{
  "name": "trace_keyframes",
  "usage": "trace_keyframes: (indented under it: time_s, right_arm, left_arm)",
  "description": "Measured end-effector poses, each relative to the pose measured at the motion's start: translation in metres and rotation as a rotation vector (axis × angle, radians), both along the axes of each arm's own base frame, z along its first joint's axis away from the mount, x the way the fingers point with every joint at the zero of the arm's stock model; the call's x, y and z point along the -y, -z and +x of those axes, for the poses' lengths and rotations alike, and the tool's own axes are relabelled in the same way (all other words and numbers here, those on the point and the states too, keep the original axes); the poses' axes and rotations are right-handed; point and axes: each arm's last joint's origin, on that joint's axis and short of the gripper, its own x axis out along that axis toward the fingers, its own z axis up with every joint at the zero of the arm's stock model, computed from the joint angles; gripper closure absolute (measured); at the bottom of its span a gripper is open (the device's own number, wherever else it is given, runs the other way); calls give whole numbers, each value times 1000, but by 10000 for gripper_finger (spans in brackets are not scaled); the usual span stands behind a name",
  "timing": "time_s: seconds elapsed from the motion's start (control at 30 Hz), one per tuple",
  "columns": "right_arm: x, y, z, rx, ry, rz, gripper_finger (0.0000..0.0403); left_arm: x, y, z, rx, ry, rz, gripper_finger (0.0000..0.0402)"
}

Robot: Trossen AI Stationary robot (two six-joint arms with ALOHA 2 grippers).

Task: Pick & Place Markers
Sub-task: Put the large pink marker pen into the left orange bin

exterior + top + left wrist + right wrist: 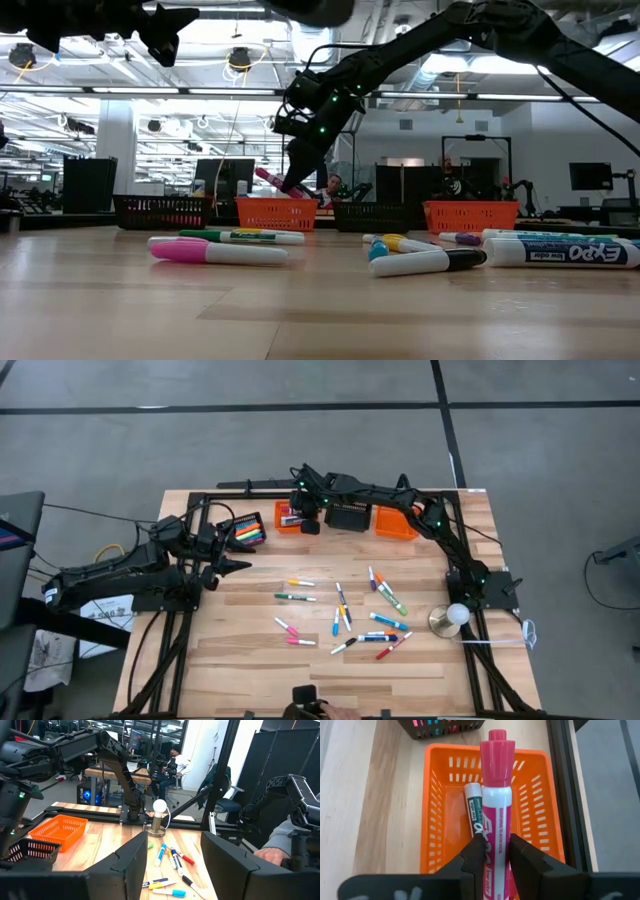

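My right gripper (494,845) hangs over the left orange basket (435,795) at the table's far edge, shut on a pink marker (496,795). A green marker (474,812) lies on that basket's floor. Several more markers (345,610) lie scattered on the wooden table's middle and right. My left gripper (235,565) waits at the table's left side, raised, level and open, with nothing between its fingers (130,865). My right gripper pinches the pink marker's white barrel (496,837) between its two fingers. They slant down over the basket, and the marker lies across them. The pink cap end (497,750) reaches out past the fingertips above the basket, toward its left wall.
A black basket (247,530) of markers stands left of the orange one. Another black basket (348,517) and a second orange basket (395,522) stand to its right. A white ball on a round base (452,618) sits at the right edge. A person's hand (270,854) shows at the near edge.
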Motion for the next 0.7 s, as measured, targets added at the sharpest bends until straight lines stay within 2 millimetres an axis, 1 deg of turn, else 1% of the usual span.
trace_keyframes:
  time_s: [0.17, 0.6, 0.7]
  right_arm:
    - [0, 0, 0, 9, 17, 27, 322]
    - [0, 0, 0, 14, 13, 31, 319]
    - [0, 0, 0, 12, 11, 36, 312]
  left_arm:
    - [0, 0, 0, 3, 0, 1, 217]
    - [0, -1, 0, 13, 1, 4, 217]
    - [0, -1, 0, 14, 0, 5, 217]
